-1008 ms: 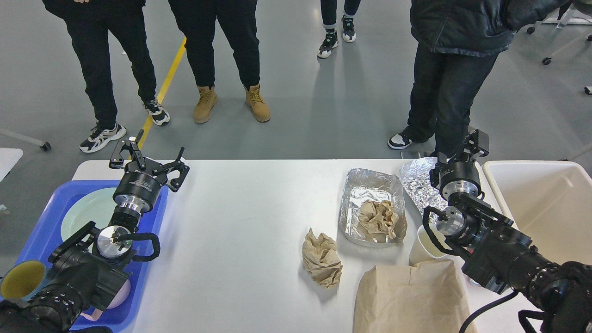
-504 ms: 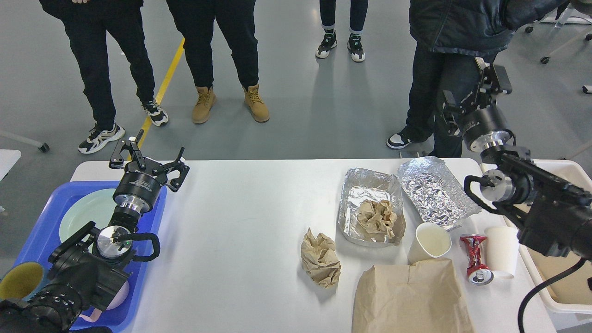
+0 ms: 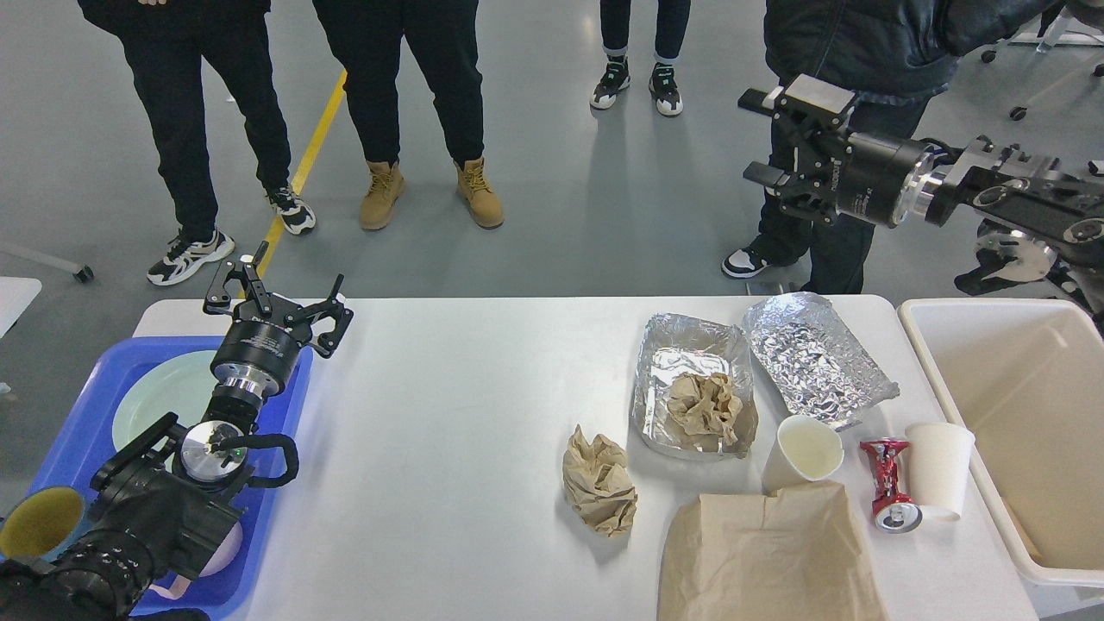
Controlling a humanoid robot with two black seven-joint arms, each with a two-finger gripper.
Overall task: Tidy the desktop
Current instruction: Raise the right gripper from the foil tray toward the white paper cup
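Desktop [image 3: 448, 414] plain white, matte. At 9 o'clock: blue tray [image 3: 69, 431], inside it pale green plate [image 3: 164, 392]; mustard-yellow cup [image 3: 39, 522] at 8 o'clock. Crumpled paper ball [image 3: 599, 483] light brown, near 6 o'clock. Two foil trays silver, wrinkled shine: first foil tray [image 3: 686, 354] with brown paper wad [image 3: 705, 405] inside, second foil tray [image 3: 815, 354] at 3 o'clock side. Paper bag [image 3: 768, 561] tan. Two white paper cups [image 3: 809, 448] [image 3: 938, 470]. Crushed can [image 3: 890, 483] red with silver. Bin [image 3: 1018, 405] cream. Both arms black with silver rings. Floor grey, yellow line [image 3: 315, 147].

Lab floor: yellow floor line [image 3: 304, 164], onlookers' legs [image 3: 405, 95] beside desktop [image 3: 466, 388].
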